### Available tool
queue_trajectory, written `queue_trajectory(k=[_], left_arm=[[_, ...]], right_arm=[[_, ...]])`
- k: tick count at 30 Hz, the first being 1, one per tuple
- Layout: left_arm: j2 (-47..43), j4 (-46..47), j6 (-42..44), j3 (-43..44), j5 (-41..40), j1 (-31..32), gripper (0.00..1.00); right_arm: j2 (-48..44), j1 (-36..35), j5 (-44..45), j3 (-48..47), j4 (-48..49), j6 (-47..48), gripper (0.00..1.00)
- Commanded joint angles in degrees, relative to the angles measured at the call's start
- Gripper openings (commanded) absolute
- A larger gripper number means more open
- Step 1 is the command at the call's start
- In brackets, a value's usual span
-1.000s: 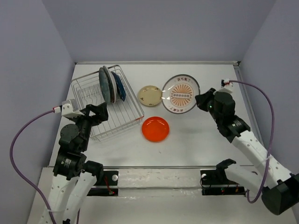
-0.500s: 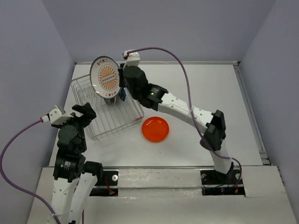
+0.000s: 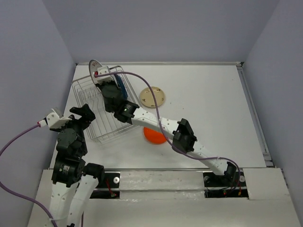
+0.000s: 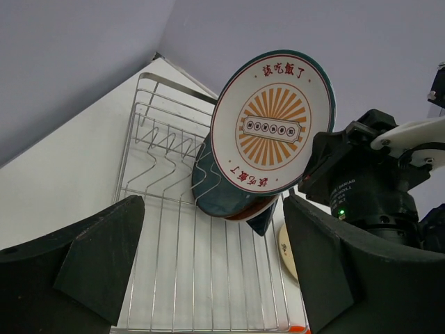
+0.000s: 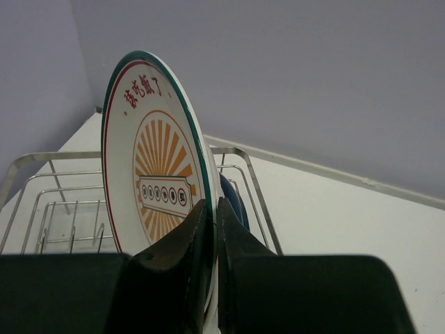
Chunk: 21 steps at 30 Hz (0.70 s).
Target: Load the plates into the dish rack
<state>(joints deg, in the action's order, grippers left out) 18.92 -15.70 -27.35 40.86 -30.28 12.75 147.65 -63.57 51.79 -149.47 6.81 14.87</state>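
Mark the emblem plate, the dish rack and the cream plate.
emblem plate point(image 4: 272, 129), left wrist view, centre of its sunburst face.
dish rack point(image 3: 111, 127), top external view, bare wire floor.
cream plate point(image 3: 153, 97), top external view, its centre.

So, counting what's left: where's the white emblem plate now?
Top view, far left: the emblem plate is pinched upright in the right gripper over the dish rack, beside the racked dark teal plate.

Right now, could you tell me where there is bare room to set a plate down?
Free: tine rows of the rack left of the standing plates, and the table right of the cream plate. Crowded: around the standing plates, where the right fingers hold the emblem plate.
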Motion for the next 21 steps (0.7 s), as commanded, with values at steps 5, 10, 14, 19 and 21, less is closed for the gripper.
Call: queue_trajectory(k=[5, 10, 14, 19, 21], left_arm=[[-0.3, 2.0, -0.6, 1.8, -1.3, 0.3, 0.92], [0.5, 2.1, -0.7, 1.7, -1.0, 0.3, 0.92], [1.4, 2.3, -0.8, 1.7, -0.4, 0.3, 0.92], [2.0, 2.3, -0.8, 1.6, 0.2, 0.2, 0.91], [2.0, 2.4, -0.8, 1.6, 0.4, -0.1, 0.91]], right_arm=[[5.4, -1.2, 5.9, -4.4, 23.7, 18.4, 0.07], [8.0, -1.2, 7.1, -3.2, 25.0, 19.7, 0.07], [9.8, -1.2, 7.2, -4.0, 25.1, 19.6, 0.07], [10.3, -1.7, 7.7, -2.3, 23.9, 17.8, 0.07], [9.8, -2.3, 7.5, -1.4, 23.1, 16.0, 0.07]])
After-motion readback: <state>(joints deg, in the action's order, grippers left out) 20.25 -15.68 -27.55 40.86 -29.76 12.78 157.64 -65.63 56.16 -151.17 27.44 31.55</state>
